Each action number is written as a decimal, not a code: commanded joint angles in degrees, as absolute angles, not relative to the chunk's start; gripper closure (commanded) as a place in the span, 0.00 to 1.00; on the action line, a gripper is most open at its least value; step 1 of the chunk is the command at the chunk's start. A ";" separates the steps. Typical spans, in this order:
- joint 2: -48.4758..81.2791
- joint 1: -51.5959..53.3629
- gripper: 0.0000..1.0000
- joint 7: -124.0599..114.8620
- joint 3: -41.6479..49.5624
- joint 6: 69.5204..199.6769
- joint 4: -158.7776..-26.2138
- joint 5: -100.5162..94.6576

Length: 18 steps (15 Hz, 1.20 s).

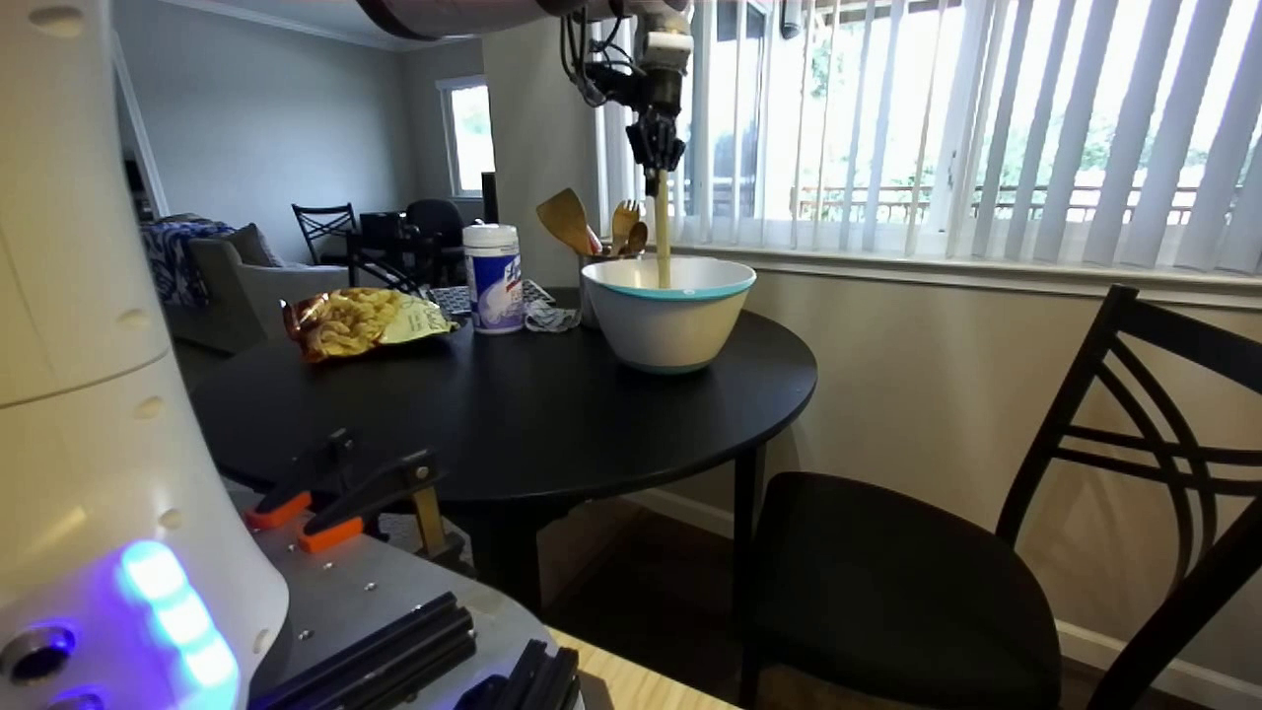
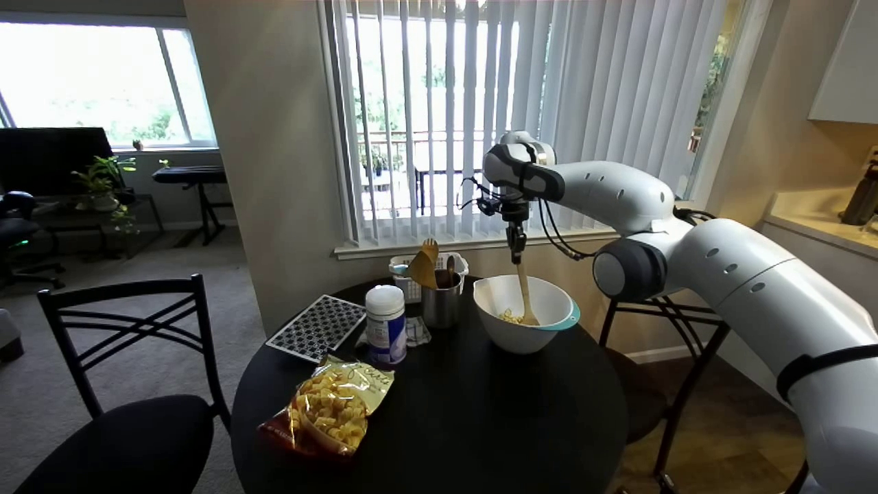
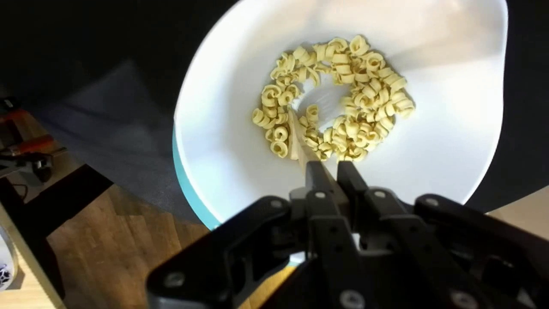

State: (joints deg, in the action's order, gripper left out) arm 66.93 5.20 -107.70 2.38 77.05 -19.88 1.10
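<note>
- Utensil (image 2: 525, 293) of pale wood, standing in the bowl (image 2: 519, 337), close to upright with a slight lean; its lower end sits down among the pasta (image 3: 371, 96)
- Gripper (image 2: 517, 255) pointing down over the bowl, its fingers (image 3: 316, 176) clamped narrowly around the top of the utensil's handle; in the wrist view the wood passes between them
- Pasta in short, curled, pale yellow pieces, lying as a loose ring on the bowl's bottom; bare white shows in the middle, and the utensil's end lies at one side of the ring
- Bowl white, with teal along part of the rim; it stands on a round black table (image 2: 480, 425), near the edge
- Steel holder (image 2: 440, 307) just beside the bowl; a spatula (image 1: 566, 223), a fork (image 1: 625, 223) and a spoon (image 1: 638, 238) stand in it, and a white basket (image 2: 412, 292) is behind
- Canister (image 2: 386, 329), white and purple, upright near the holder; a crumpled cloth (image 2: 416, 333) is beside its base, and a patterned panel (image 2: 319, 328) lies flat nearby
- Bag (image 2: 333, 412), partly see-through, lying on the table well apart from the bowl; yellow curled pieces show through it
- Black chair (image 1: 887, 582) beside the table; window blinds (image 1: 1045, 128) hang beyond
</note>
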 commanded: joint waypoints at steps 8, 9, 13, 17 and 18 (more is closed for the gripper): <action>67.12 -1.15 0.97 -111.36 0.79 79.11 -19.91 5.26; 67.21 -0.75 0.97 -111.03 0.79 79.54 -19.91 4.99; 67.41 1.89 0.97 -108.56 1.77 82.39 -19.93 2.92; 66.63 5.01 0.97 -105.12 2.73 86.07 -20.91 -0.07; 66.70 5.86 0.97 -104.08 2.99 87.35 -20.88 -0.81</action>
State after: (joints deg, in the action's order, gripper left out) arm 67.12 3.87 -107.84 2.23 82.93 -19.93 1.05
